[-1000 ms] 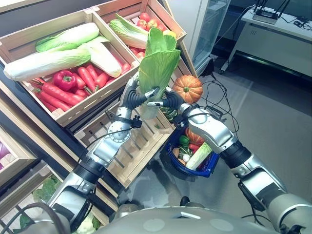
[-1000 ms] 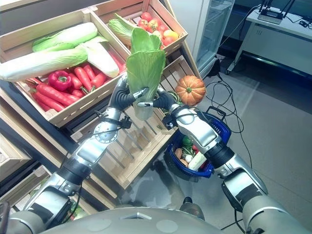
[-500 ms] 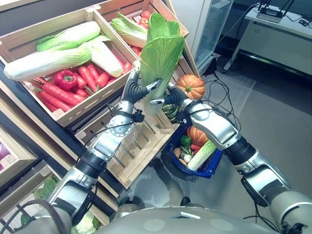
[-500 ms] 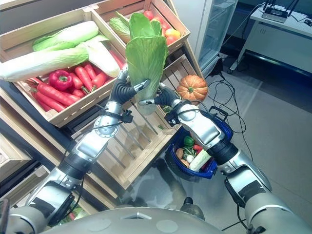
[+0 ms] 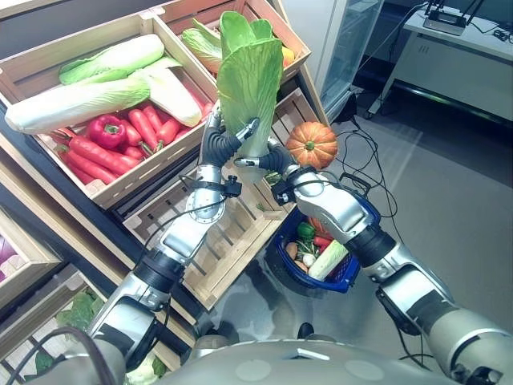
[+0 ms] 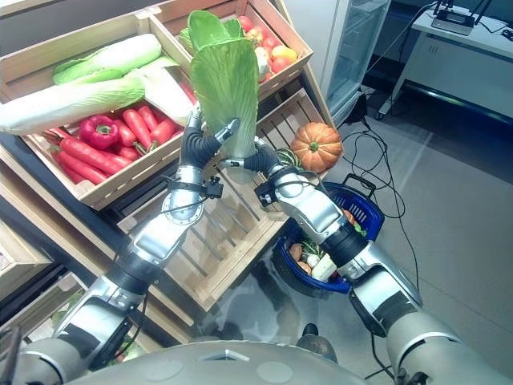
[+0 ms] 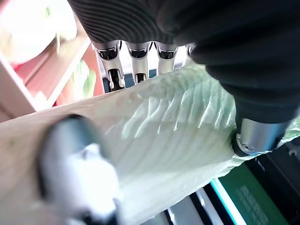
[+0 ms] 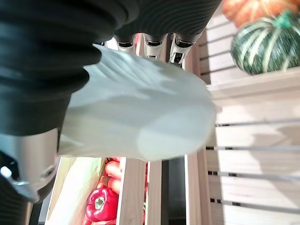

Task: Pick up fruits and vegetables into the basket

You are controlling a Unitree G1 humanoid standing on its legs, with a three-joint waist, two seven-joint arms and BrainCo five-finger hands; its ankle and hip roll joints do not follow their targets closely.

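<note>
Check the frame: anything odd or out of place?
Nothing spilled or damaged. One oddity: the left hand clasps the cabbage upright above the crates, the right hand open at its base, off to one side of the blue basket, which already holds produce.

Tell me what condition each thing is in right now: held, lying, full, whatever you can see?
Cabbage: held upright, gripped at its base by the left hand.
Left hand: shut on the cabbage.
Right hand: open against the cabbage.
Basket: on the floor, partly filled with vegetables.
Pumpkin: resting on the wooden crate's edge.
</note>
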